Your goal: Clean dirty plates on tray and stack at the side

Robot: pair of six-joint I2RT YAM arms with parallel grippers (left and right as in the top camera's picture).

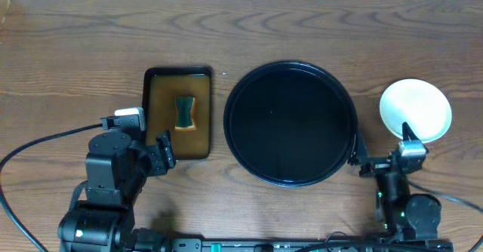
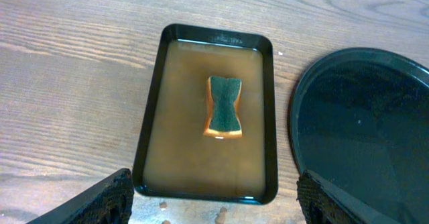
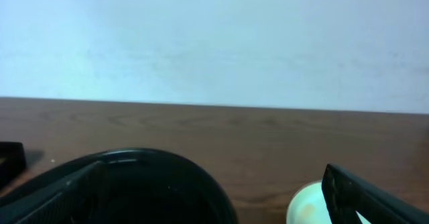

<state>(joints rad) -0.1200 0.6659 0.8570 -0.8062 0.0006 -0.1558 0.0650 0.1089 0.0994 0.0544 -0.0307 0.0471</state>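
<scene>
The left hand [image 2: 213,184] hangs spread wide at the 6 o'clock end of the liquid tray [image 2: 175,137], its 2 fingers [image 2: 100,198] well apart and gripping nothing. The right hand [image 1: 379,145] is spread too, with 1 finger by the tray [image 1: 290,124] rim at 4 o'clock and the other over the 7 o'clock edge of the plates [image 1: 416,107]; it pinches nothing. The plates lie on the surface [image 1: 75,56] at 3 o'clock from the tray, just beside its rim. Only a pale top plate shows from overhead, so I cannot tell how many lie beneath. The liquid tray, at 9 o'clock from the tray, holds brownish liquid and a sponge [image 2: 223,106] at its centre.
</scene>
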